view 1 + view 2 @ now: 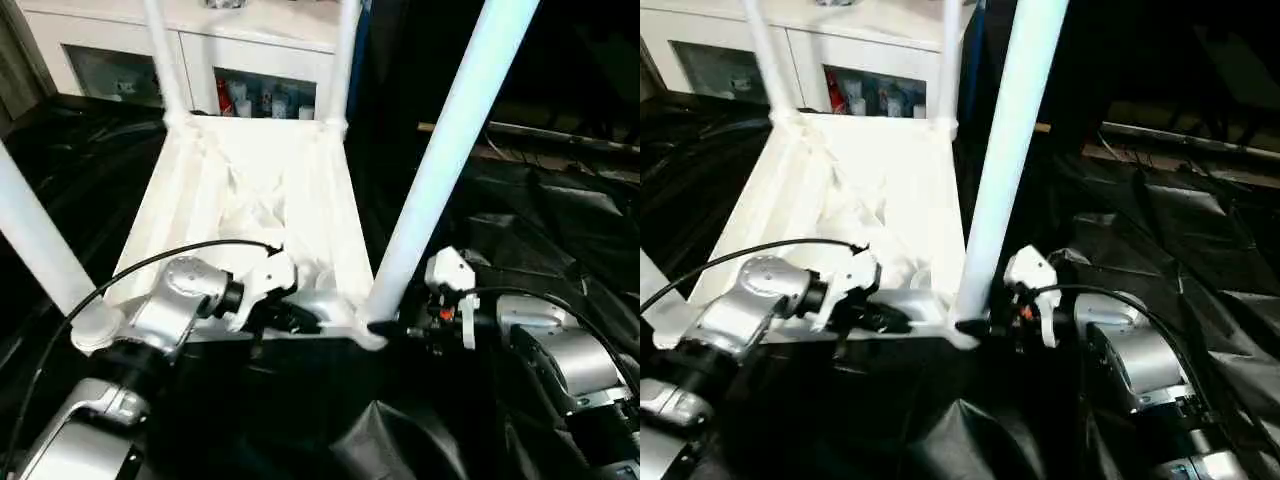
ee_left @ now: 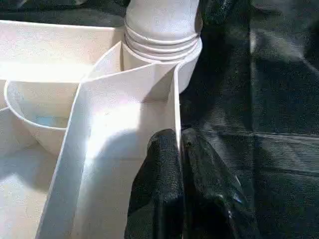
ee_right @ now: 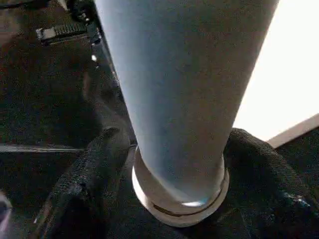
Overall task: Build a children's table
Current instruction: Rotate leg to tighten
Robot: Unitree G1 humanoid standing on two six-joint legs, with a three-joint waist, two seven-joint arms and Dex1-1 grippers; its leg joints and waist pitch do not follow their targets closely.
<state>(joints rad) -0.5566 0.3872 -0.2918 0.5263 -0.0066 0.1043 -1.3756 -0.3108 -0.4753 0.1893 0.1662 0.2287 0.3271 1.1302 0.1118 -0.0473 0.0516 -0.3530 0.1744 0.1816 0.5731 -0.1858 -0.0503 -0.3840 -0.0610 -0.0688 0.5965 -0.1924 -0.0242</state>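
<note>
Upturned tabletop [image 1: 250, 190] with legs standing, right gripper [image 3: 174, 164] jaws straddling the near-right leg [image 1: 450, 150] at its base, left gripper [image 2: 180, 164] jaws pinched on a tabletop rib [image 2: 175, 99].

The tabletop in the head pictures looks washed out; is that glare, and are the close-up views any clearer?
Left eye view: glare bleaches the tabletop, hiding its ribs, against a dark floor cover. Left wrist view: socket lit crisply, shadow beneath the rib. Right wrist view: the leg looms shaded grey, with a blown-out white patch beside it.
</note>
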